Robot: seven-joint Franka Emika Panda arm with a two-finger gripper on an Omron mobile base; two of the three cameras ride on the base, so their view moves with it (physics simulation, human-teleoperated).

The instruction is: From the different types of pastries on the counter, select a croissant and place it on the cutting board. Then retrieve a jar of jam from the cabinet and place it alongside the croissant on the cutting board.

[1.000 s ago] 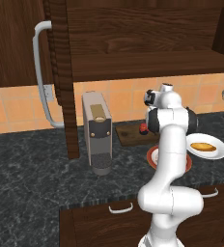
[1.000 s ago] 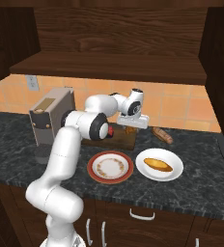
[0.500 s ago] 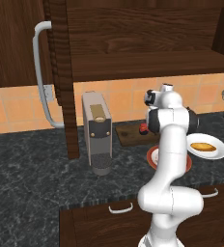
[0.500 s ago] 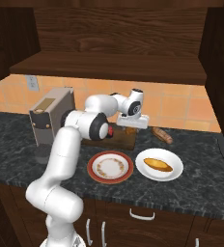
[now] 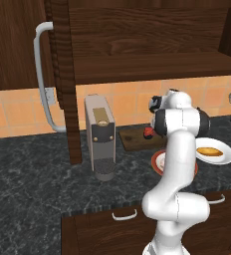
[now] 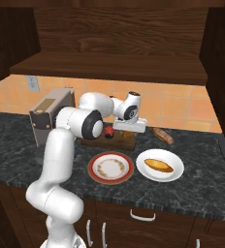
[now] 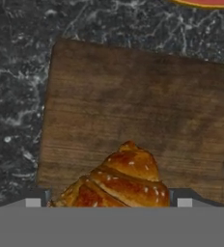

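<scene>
Hand view: croissant [image 7: 119, 181] on cutting board [image 7: 133, 101] near its edge, bare wood beyond; tool grip unclear.

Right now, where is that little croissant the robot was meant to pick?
The croissant shows in the hand view over the cutting board, between the gripper tips; whether it rests there is unclear.

End effector [image 6: 129, 130] low over cutting board [image 6: 126, 143] — red jar of jam [image 6: 108, 131] beside it.
</scene>
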